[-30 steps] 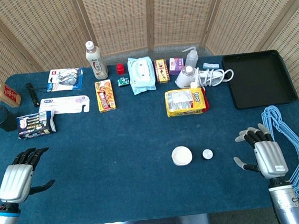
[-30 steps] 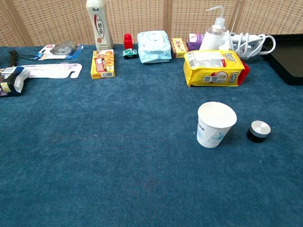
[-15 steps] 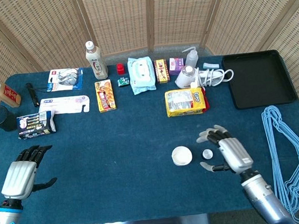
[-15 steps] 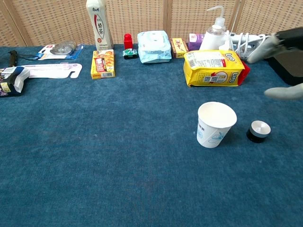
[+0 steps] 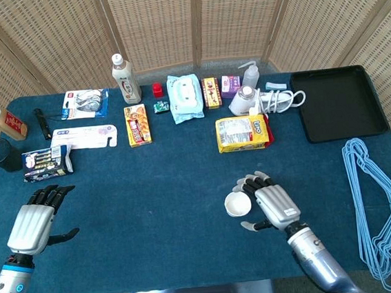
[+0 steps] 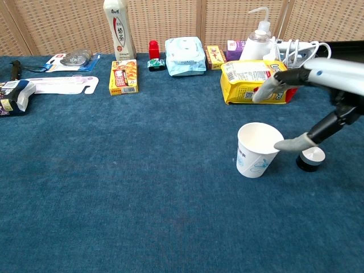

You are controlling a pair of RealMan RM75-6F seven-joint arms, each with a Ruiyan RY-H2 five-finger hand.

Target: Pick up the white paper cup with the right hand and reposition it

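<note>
The white paper cup (image 5: 236,204) (image 6: 258,151) stands upright on the blue table, near the front and right of centre. My right hand (image 5: 268,202) (image 6: 318,96) hovers just right of the cup with its fingers spread around it, thumb in front and the others behind; nothing is gripped. It hides the small black cap with a silver top in the head view; the chest view shows that cap (image 6: 310,158) right of the cup. My left hand (image 5: 33,224) floats open over the front left of the table.
A yellow snack bag (image 5: 243,133) lies behind the cup. Bottles, boxes, a wipes pack (image 5: 184,97) and a coiled white cable line the far edge. At the far right sits a black tray (image 5: 337,104), with blue hangers (image 5: 380,198) on the right edge.
My right hand has swept left from the table's right side to the cup and now covers the black cap in the head view. My left hand has drifted slightly forward.
</note>
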